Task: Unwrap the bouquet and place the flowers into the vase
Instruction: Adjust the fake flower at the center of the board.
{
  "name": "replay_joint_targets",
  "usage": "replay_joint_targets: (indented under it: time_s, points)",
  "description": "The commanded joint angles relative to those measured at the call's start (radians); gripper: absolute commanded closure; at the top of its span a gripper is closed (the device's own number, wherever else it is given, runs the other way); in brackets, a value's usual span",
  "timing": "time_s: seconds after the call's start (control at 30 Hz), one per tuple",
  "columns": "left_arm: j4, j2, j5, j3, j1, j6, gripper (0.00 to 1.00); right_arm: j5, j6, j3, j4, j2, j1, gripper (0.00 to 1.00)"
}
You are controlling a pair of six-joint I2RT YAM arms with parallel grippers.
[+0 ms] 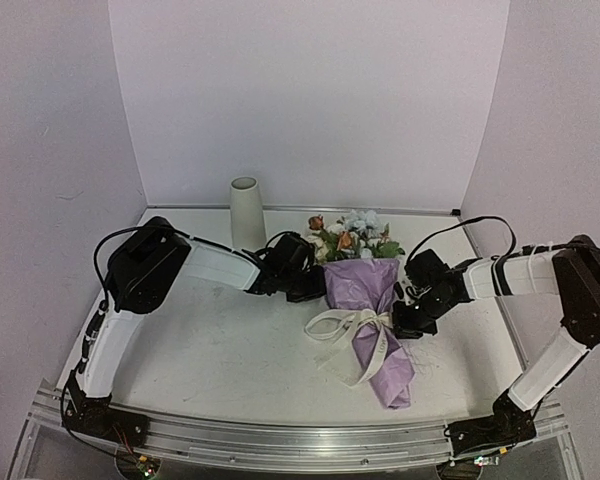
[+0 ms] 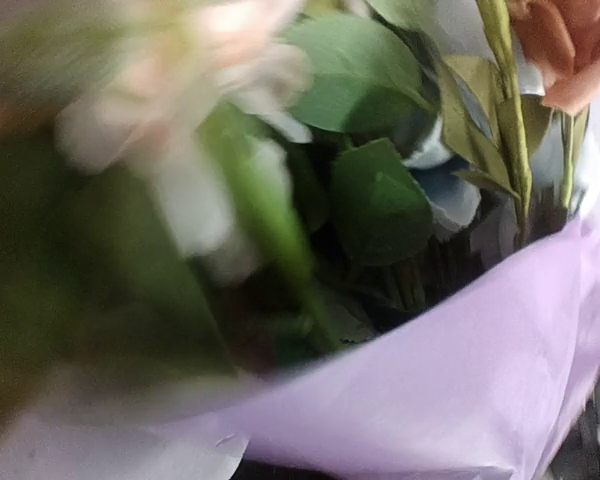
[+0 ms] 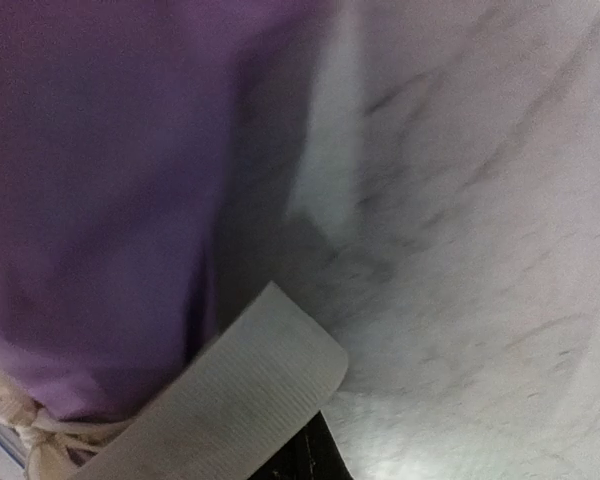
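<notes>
The bouquet [image 1: 365, 300] of mixed artificial flowers in lilac-pink crinkled paper lies flat on the white desk [image 1: 220, 350]. It sits between the left tool [image 1: 310, 287], at its paper rim, and the right tool [image 1: 408, 322], beside its cream ribbon bow [image 1: 342, 330]. Both tools are closed. On the long axis, the flower heads point toward the back wall and the cone tip toward the near edge.

We've got a white, faintly marbled table [image 1: 230, 350], pale lilac walls [image 1: 310, 100] on three sides, and an aluminium rail [image 1: 280, 437] along the near edge.
</notes>
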State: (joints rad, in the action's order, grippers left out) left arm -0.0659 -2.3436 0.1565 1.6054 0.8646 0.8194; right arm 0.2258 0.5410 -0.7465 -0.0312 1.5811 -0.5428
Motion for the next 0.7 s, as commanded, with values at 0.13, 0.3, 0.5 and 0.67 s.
replay_joint_targets:
  time_s: [0.13,0.3,0.5,0.67]
  points:
    - [0.033,0.000,-0.032,0.079,0.006,-0.060,1.00,0.066,0.057,0.024,0.052,-0.052,-0.057,1.00]
    - [0.060,0.092,-0.091,0.004,-0.002,-0.114,0.94,-0.060,0.006,0.027,0.050,-0.095,-0.055,0.97]
    - [0.129,0.225,-0.125,-0.103,-0.003,-0.161,0.82,-0.154,-0.042,0.039,0.057,-0.168,-0.056,0.84]
    - [0.185,0.363,-0.147,-0.214,-0.001,-0.218,0.69,-0.211,-0.135,-0.008,0.023,-0.233,-0.056,0.73]
